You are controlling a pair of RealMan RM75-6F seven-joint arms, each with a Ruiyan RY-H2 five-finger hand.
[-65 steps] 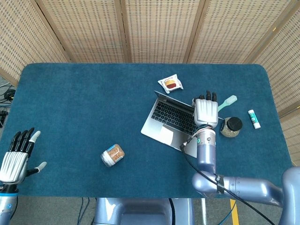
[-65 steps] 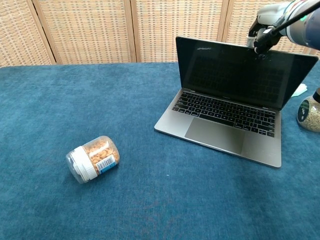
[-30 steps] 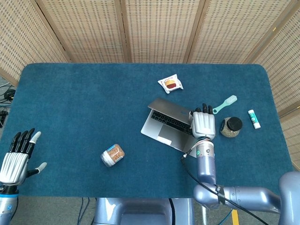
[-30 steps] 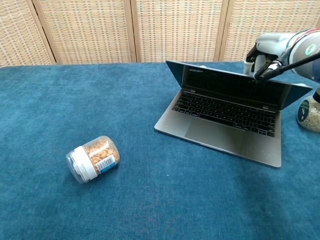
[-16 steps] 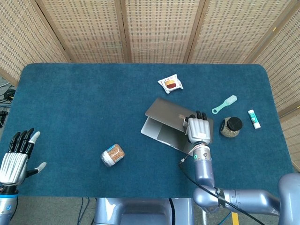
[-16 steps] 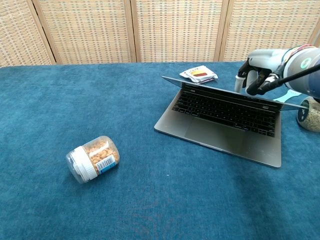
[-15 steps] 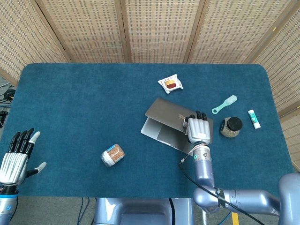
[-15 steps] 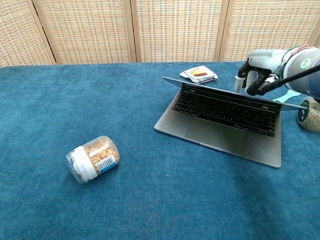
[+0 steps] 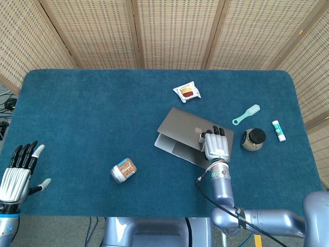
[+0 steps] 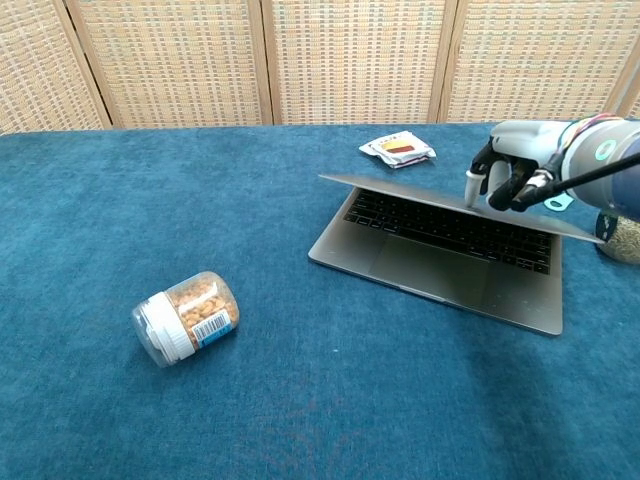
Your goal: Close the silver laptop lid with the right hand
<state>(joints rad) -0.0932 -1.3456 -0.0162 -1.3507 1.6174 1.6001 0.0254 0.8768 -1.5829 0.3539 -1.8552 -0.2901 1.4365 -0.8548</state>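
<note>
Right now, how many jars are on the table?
2. One clear jar lies on its side, left of and nearer than the laptop. One dark-lidded jar stands upright to the right of the laptop. I see no others.

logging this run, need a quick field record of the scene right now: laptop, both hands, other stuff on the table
laptop lid: partly lowered, not shut; keyboard visible in chest view
right hand: fingers press on top of lid near its right part
left hand: held off the table's near left corner, fingers apart, holding nothing
jar on its side: left of laptop
snack packet: behind laptop
upright jar: right of laptop
table: blue cloth
</note>
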